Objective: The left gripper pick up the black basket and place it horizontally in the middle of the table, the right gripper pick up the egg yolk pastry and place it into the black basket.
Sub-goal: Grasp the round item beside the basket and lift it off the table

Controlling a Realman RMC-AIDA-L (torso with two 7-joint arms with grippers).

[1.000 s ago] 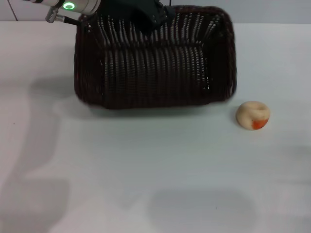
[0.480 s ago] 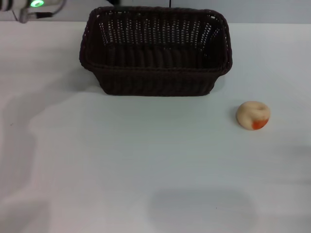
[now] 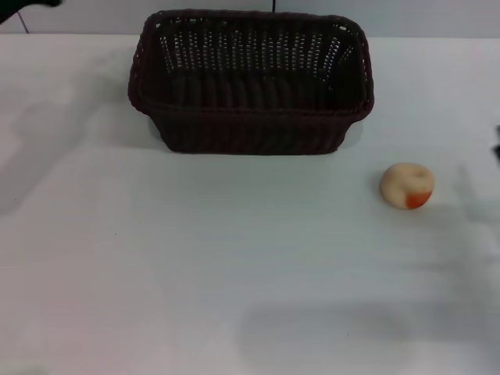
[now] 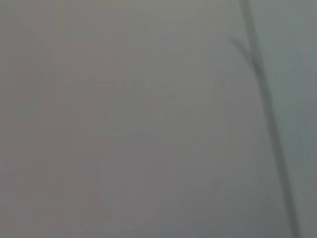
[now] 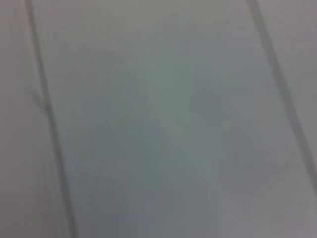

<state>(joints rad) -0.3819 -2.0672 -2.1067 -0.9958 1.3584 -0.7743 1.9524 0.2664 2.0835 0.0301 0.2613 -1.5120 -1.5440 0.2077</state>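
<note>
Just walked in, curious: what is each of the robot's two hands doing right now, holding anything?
Left end effector: barely in view at the table's far left corner, cannot be told.
Right end effector: only a sliver at the right edge, cannot be told.

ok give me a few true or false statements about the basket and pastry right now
1. The basket stands upright on the table, opening upward. True.
2. The pastry lies inside the basket. False: it sits on the table, apart from the basket, nearer the robot and to its right.
3. A gripper is holding the basket. False: nothing touches it.
4. The pastry shows an orange patch. True.
</note>
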